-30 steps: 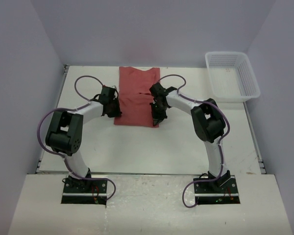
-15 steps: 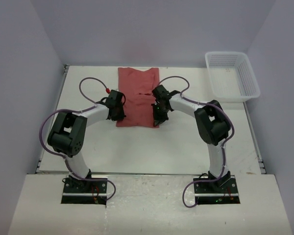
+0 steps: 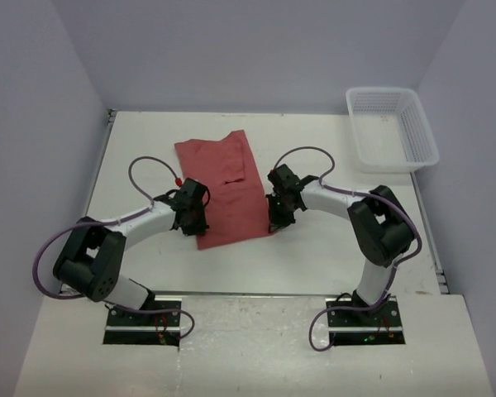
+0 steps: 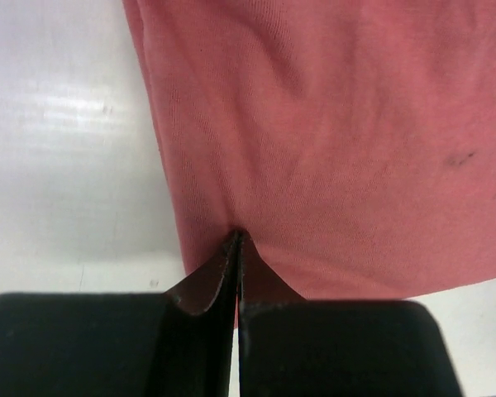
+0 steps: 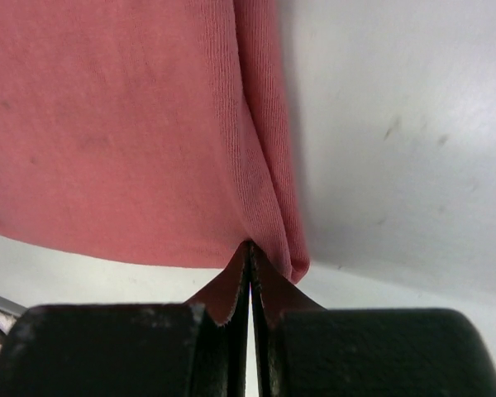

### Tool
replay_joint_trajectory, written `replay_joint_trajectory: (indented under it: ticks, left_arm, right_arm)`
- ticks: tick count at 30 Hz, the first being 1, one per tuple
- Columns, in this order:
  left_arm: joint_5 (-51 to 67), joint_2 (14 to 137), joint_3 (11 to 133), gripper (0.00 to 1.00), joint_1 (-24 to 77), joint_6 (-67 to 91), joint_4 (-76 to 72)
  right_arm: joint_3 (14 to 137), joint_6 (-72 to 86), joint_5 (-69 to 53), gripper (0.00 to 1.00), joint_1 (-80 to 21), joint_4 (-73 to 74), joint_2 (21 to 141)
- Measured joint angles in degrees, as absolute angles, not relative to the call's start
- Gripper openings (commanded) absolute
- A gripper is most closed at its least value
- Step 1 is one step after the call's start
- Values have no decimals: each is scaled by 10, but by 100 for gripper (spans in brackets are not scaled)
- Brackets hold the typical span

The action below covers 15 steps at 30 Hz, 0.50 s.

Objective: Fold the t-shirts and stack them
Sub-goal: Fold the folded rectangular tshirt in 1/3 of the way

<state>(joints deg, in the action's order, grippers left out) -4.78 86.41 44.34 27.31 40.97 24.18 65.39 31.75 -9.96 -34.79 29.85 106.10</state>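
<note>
We find the left gripper (image 4: 236, 240) closed tight, its jaws pressed together on a pinch of fabric. The fabric belongs to a plain brick-red t-shirt (image 3: 225, 188) of thin cloth, which lies as a long strip on the flat white table (image 3: 331, 256). The pinch sits on the strip's left edge, just short of its near hem.

The right gripper (image 5: 250, 248) is likewise closed with no gap between the jaws. It grips the rolled right edge of the same t-shirt at its near right corner. The near hem runs between the two grippers.

From both grippers the cloth extends forward and lies flat on the table. Its long axis runs from near to far and leans to the left, so the far end lies ahead of the left gripper. We note a small dark mark (image 4: 460, 157) on the cloth, ahead and to the right of the left gripper.

A white rectangular plastic mesh basket (image 3: 391, 128) stands far ahead and to the right of the right gripper, well apart from the t-shirt.
</note>
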Motion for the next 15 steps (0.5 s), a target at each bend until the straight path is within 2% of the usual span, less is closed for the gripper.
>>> replay_joint_trajectory:
  ticks: [15]
  left_arm:
    - [-38,734,345,0,317,456,312]
  right_arm:
    - [481,405,-94,0,-457,230,929]
